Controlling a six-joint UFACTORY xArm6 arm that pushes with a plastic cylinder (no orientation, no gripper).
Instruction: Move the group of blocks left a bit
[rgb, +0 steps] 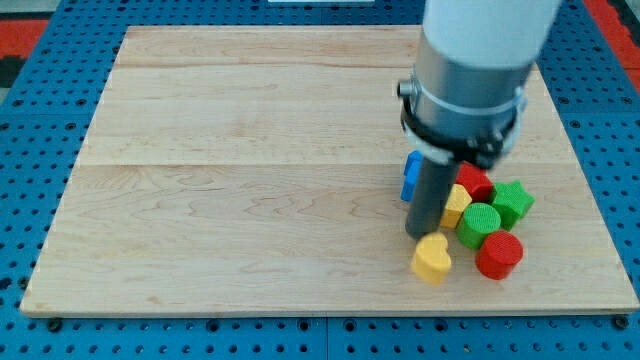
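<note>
Now tool (418, 235) left of blocks (480, 220).

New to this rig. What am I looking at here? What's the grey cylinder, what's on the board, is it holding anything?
The grey cylinder is the end of a robot arm. It has no pincer, only a dark rod; its lower end, my tip, slides on the wooden board and pushes blocks. There is one camera, mounting unknown.

Near the view's lower right sits a cluster: a blue block partly hidden behind the rod, a red block, a green star, a yellow block, a green cylinder, a red cylinder and a yellow heart. The tip stands at the cluster's left edge, just above the heart. Nothing is held.
</note>
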